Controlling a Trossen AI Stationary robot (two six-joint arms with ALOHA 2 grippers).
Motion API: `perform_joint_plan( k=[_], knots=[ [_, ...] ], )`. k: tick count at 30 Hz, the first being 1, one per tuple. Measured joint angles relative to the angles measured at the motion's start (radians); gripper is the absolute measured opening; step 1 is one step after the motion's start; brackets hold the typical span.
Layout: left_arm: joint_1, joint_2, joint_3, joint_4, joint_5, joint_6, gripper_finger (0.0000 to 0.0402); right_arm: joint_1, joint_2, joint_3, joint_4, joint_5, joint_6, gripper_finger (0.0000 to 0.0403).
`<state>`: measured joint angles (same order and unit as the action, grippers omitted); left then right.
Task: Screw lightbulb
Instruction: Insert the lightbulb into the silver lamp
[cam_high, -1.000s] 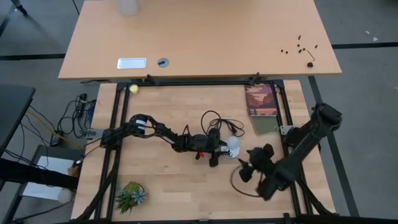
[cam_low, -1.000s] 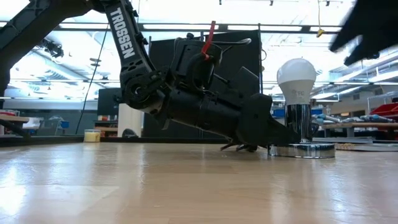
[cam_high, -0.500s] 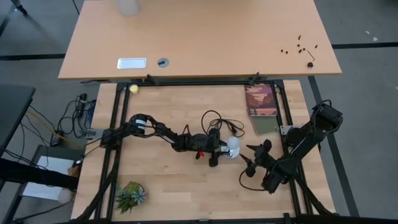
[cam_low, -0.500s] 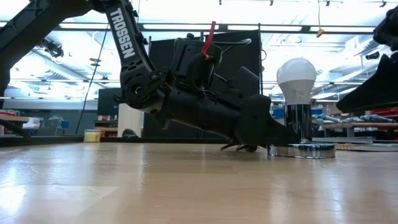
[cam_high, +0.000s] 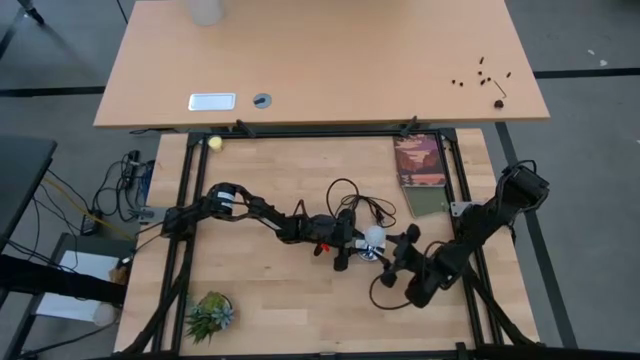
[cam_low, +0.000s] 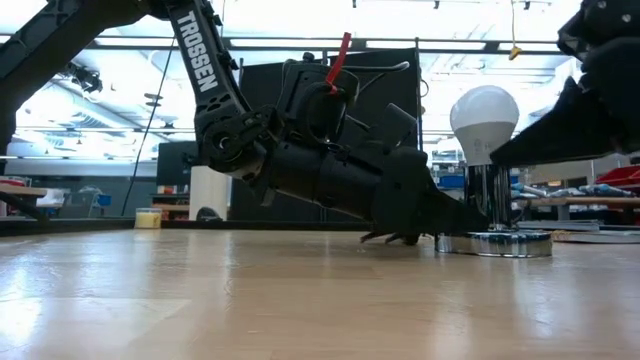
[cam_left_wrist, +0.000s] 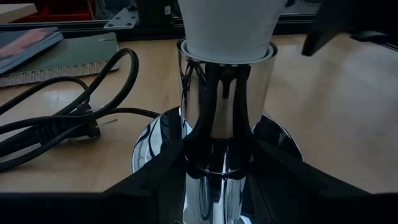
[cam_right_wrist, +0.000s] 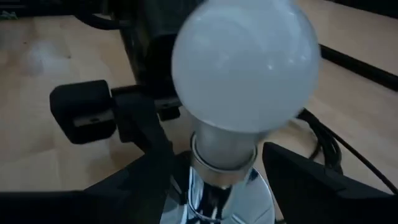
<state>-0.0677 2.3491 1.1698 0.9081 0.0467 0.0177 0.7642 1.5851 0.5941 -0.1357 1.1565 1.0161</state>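
The white lightbulb stands upright in the chrome stem of a socket. The socket's round silvery disc lies flat on the table. My left gripper lies low on the table, shut on the stem. My right gripper is open just right of the bulb. In the right wrist view its fingers stand on either side of the bulb's neck without touching it. My left gripper pinches the lower part of the chrome stem between its two fingers, just above the disc. The fingers come in level from the table's left and lie across the stem. The socket stands upright, its disc on the table.
The socket's black cord loops on the table just beyond the bulb. A book lies at the far right, a small green plant at the near left, and a small yellow tub at the far left edge.
My right gripper has gone toward the table's left and far edge, up to the bulb, and its open fingers now stand around the bulb's neck. In the low view it now shows right beside the bulb.
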Motion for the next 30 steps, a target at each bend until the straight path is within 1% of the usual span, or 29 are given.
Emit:
perform_joint_plan(
  k=[3, 7, 10, 13, 17, 19, 21, 24, 28, 30],
  knots=[
    [0.0, 0.0, 0.0, 0.0, -0.002, -0.009, 0.0194, -0.017, 0.0, 0.0, 0.039, -0.004, -0.046, 0.0254],
    [-0.001, 0.0, 0.0, 0.0, -0.022, -0.033, 0.0194, -0.023, 0.0, 0.0, 0.053, -0.039, -0.051, 0.0245],
    [-0.005, 0.0, 0.0, -0.007, -0.065, -0.058, 0.0194, -0.006, 0.0, 0.007, 0.053, -0.048, -0.05, 0.0238],
    [-0.004, -0.001, -0.002, -0.024, -0.078, -0.076, 0.0193, 0.021, 0.0, 0.029, 0.049, -0.059, -0.051, 0.0233],
    [0.001, -0.001, 0.001, -0.042, -0.136, -0.108, 0.0193, 0.054, -0.003, 0.049, 0.08, -0.135, -0.022, 0.0226],
    [0.003, -0.001, 0.001, -0.042, -0.148, -0.108, 0.0192, 0.066, -0.001, 0.047, 0.086, -0.166, -0.016, 0.0223],
    [0.002, -0.001, 0.001, -0.041, -0.155, -0.107, 0.0192, 0.078, -0.001, 0.047, 0.093, -0.162, -0.006, 0.022],
    [0.002, -0.001, 0.0, -0.037, -0.15, -0.1, 0.0192, 0.081, -0.002, 0.047, 0.028, -0.129, 0.039, 0.0217],
    [0.003, -0.001, -0.001, -0.041, -0.112, -0.101, 0.0192, 0.066, -0.001, 0.046, -0.108, -0.097, 0.183, 0.0217],
    [0.001, -0.001, -0.002, -0.04, -0.094, -0.1, 0.0192, 0.065, -0.001, 0.045, -0.15, -0.055, 0.239, 0.0217]
  ],
)
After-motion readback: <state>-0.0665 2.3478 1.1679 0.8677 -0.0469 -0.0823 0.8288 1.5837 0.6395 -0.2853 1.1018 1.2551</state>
